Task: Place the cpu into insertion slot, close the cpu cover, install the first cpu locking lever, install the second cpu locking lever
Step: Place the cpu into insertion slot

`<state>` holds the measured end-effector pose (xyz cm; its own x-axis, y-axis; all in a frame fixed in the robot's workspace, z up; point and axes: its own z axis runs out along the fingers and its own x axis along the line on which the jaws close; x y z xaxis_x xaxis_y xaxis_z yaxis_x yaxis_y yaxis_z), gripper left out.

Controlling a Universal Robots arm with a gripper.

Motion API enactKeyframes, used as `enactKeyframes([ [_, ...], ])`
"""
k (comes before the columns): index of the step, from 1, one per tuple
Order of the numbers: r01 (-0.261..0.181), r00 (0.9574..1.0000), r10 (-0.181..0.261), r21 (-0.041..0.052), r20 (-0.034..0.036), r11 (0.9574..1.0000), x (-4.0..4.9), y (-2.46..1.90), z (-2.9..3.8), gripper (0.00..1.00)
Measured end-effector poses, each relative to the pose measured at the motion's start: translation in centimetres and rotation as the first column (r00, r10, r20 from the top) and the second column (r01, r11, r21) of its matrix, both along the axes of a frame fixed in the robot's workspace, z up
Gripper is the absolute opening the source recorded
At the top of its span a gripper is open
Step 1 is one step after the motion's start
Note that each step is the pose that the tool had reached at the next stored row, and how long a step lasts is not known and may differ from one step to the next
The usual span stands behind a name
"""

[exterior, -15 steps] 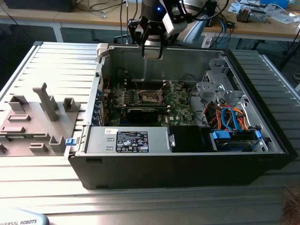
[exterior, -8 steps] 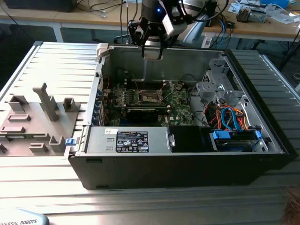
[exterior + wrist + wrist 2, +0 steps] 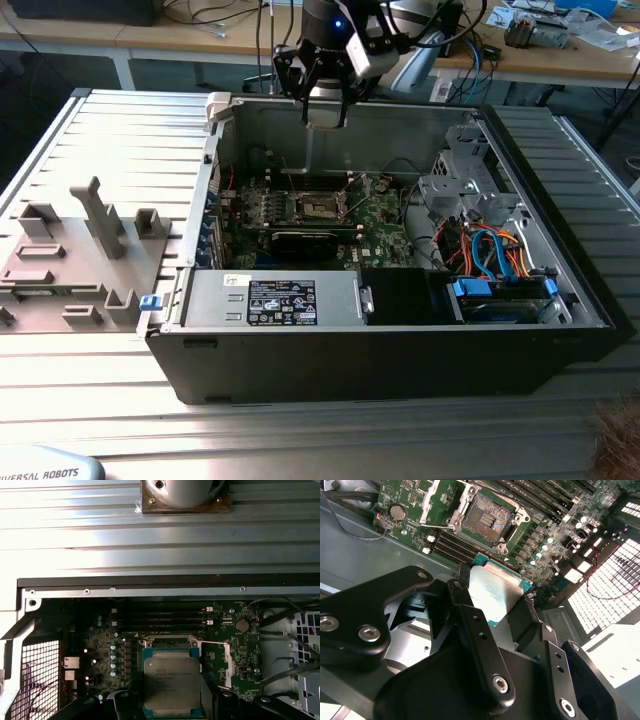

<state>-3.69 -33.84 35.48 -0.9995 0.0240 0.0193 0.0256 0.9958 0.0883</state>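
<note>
My gripper (image 3: 325, 112) hangs above the open computer case, over its far wall. It is shut on the cpu (image 3: 495, 592), a flat square chip with a dull silver top and green edge, held by two opposite sides between the black fingers (image 3: 470, 620). In the first wrist view the cpu (image 3: 171, 681) sits in front of the insertion slot (image 3: 170, 642). The insertion slot (image 3: 487, 516) lies bare on the green board, its dark pin field showing. The cpu cover (image 3: 442, 502) is swung open beside it. From the exterior view the slot (image 3: 318, 207) is below and nearer than the gripper.
Long memory slots (image 3: 540, 500) run beside the socket. A black card (image 3: 305, 240) lies just in front of it. A drive bay with blue cables (image 3: 490, 250) fills the exterior view's right. The labelled power supply (image 3: 280, 300) is at the front. A grey fixture (image 3: 80, 250) stands outside, left.
</note>
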Motion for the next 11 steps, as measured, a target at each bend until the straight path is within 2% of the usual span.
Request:
enactKeyframes([
  [11,0.0,1.0,0.0,-0.0001,0.0,1.0,0.0,0.0,-0.39,0.54],
])
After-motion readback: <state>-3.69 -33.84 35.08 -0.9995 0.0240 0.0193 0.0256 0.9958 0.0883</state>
